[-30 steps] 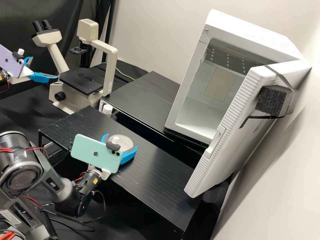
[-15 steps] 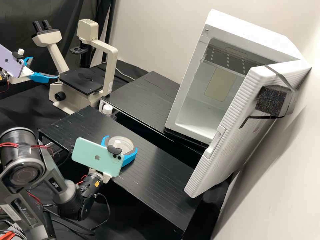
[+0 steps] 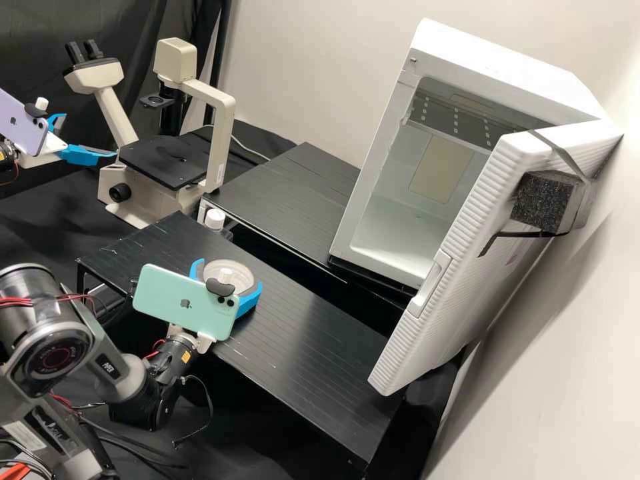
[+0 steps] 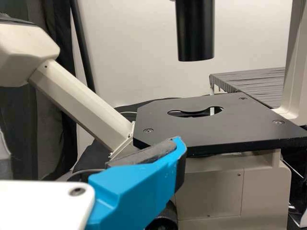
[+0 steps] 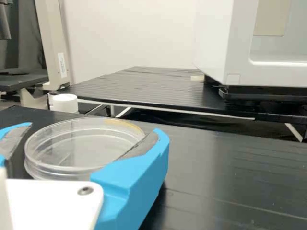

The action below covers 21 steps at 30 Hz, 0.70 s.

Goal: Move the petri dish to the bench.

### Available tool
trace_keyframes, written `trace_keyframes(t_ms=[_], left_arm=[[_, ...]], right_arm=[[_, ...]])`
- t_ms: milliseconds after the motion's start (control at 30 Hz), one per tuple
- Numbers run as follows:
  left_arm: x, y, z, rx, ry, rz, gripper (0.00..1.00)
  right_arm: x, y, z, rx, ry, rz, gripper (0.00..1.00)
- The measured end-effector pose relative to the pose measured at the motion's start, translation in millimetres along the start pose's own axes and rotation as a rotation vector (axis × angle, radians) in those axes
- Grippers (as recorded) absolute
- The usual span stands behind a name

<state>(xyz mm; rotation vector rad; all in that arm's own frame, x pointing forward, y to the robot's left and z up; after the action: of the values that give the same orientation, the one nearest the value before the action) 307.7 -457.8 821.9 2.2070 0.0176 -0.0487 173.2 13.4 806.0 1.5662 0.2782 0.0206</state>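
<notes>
In the high view, the right gripper (image 3: 228, 274) is shut on the clear round petri dish (image 3: 233, 269), one blue finger at each side, over the near black stand (image 3: 293, 340). Whether the dish touches the stand I cannot tell. In the right wrist view, the right gripper (image 5: 97, 128) has the petri dish (image 5: 81, 146) level between its grey pads. The left gripper (image 3: 89, 136) stands open beside the microscope, fingers apart and nothing between them. In the left wrist view, one blue finger of the left gripper (image 4: 91, 155) shows in front of the microscope stage (image 4: 211, 132).
The microscope (image 3: 217, 143) stands at the back left. A white-capped bottle (image 3: 215, 219) is between the near stand and the rear black stand (image 3: 287, 193). On the right, a white incubator (image 3: 393, 220) has its door (image 3: 460, 260) swung open toward the near stand.
The right gripper and the petri dish have shifted together, slightly left and back in the high view, after a small shift right. The left gripper has kept still.
</notes>
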Motion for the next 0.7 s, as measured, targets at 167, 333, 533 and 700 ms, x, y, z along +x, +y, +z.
trace_keyframes(t_ms=[167,333,533,700], left_arm=[[0,0.0,0,0.0,0.0,0.0,1.0],[0,0.0,0,0.0,0.0,0.0,1.0],[0,0.0,0,0.0,0.0,0.0,1.0],[0,0.0,0,0.0,0.0,0.0,1.0]], right_arm=[[2,0,5,0.003,-0.045,0.031,0.0],[2,2,11,0.005,-0.077,0.05,0.0],[2,3,13,0.007,-0.09,0.059,0.0],[2,3,14,0.009,-0.097,0.063,0.0]])
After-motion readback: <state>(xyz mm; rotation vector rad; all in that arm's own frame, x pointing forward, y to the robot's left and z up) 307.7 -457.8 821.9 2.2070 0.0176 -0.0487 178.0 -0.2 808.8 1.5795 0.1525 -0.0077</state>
